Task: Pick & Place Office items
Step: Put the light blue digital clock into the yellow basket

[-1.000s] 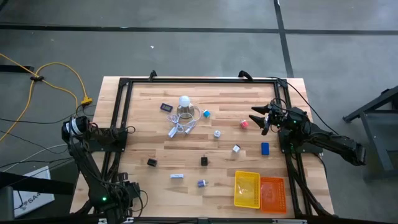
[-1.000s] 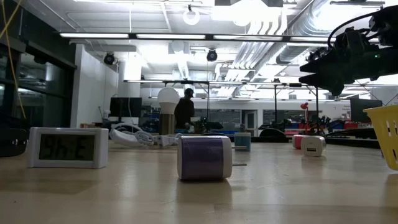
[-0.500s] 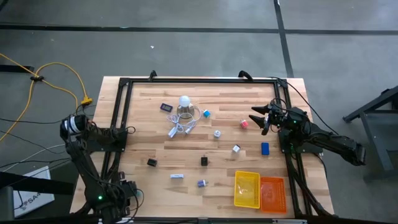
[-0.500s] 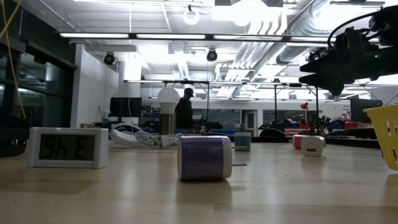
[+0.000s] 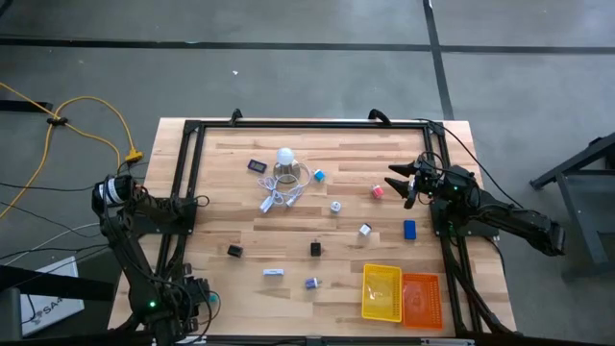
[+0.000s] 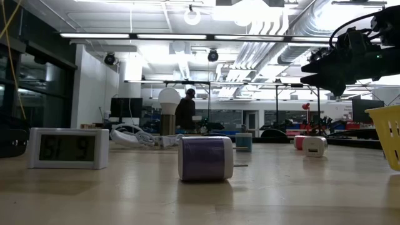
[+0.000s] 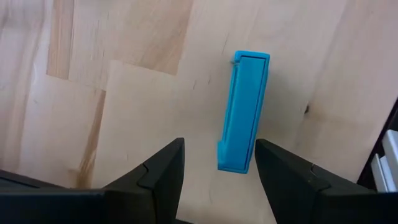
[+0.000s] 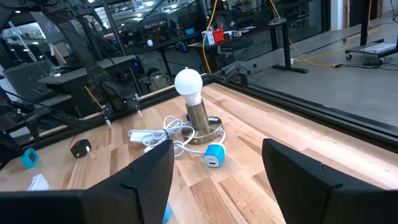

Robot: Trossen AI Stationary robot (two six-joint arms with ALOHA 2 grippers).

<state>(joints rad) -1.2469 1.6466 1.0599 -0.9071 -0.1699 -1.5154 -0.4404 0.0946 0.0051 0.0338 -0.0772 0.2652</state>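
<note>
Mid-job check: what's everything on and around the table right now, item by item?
lamp: 1, white bulb, looped white cord, far centre
dark flat piece: 1, left of the lamp
teal piece: 1, right of the lamp
pink cube: 1, beside the right gripper
white cubes: 2, mid-table
blue block: 1, right side
black clips: 2, centre-left
white display: 1, near edge
purple roll: 1, near edge
blue stick: 1, under the left gripper
trays: 2, yellow and orange, near right corner
person: 1, background
left gripper: open, near left corner
right gripper: open, raised at right
</note>
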